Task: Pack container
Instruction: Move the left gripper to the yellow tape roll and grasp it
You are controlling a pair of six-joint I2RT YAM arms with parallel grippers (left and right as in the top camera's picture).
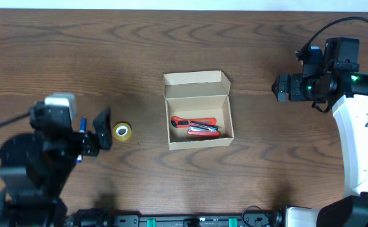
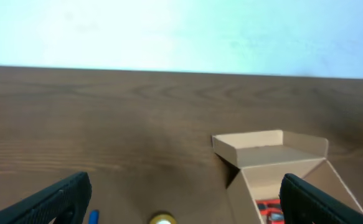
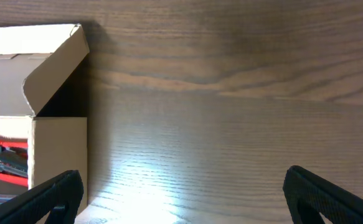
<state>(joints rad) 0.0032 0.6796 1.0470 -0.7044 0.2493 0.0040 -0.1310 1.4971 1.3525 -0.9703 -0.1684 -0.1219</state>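
Note:
The tan cardboard container [image 1: 198, 110] stands open at the table's middle, its flap lid up at the far side. Red-and-black tools [image 1: 195, 127] lie inside it. A small yellow tape roll [image 1: 122, 131] lies on the table left of the box. My left gripper [image 1: 101, 133] is open and empty, just left of the roll; in the left wrist view the roll [image 2: 162, 219] sits between its fingers and the box [image 2: 274, 165] is to the right. My right gripper [image 1: 281, 87] is open and empty, right of the box; the box [image 3: 35, 118] shows in its view.
A small blue object [image 2: 92, 217] shows by the left finger in the left wrist view. Bare wooden table [image 1: 57, 57] surrounds the box.

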